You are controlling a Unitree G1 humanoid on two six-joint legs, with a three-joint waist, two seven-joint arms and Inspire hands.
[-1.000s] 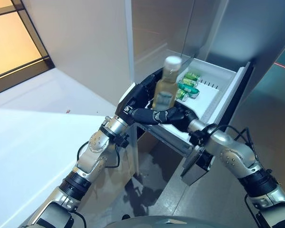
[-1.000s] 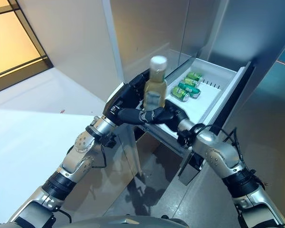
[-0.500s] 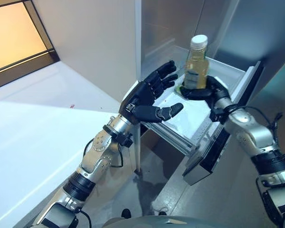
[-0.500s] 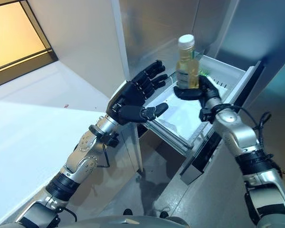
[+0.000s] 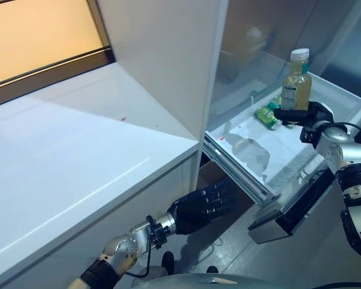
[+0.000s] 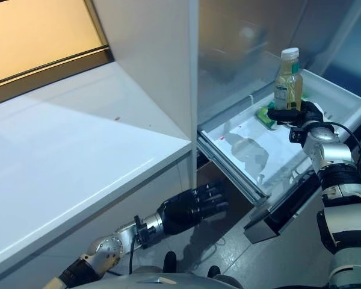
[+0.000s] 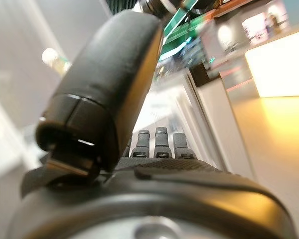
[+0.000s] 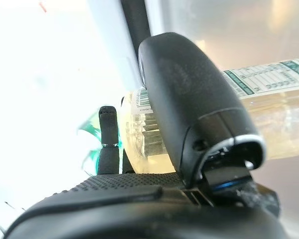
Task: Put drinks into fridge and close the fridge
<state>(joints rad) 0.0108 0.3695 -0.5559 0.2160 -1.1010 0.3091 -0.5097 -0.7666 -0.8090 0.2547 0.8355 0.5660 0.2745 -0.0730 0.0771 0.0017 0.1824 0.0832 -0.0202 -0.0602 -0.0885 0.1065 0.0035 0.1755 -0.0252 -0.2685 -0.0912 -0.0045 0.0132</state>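
A clear bottle of yellow drink (image 5: pixel 296 81) with a white cap stands upright over the far part of the open white fridge drawer (image 5: pixel 277 150). My right hand (image 5: pixel 301 114) is shut round its base; in the right wrist view the thumb (image 8: pixel 189 94) lies across the bottle (image 8: pixel 279 109). Green cans (image 5: pixel 266 114) lie in the drawer just beside the bottle. My left hand (image 6: pixel 189 208) hangs low under the counter's edge, in front of the drawer, open with straight fingers and holding nothing.
A white counter (image 5: pixel 78 156) stretches to the left. The tall fridge wall (image 5: pixel 162 54) rises beside the drawer. The drawer's dark front panel (image 5: pixel 295 205) juts out at the lower right, above the grey floor.
My right hand has carried the bottle deeper over the drawer, next to the cans. My left hand has dropped from beside the drawer to below the counter. The camera has also shifted.
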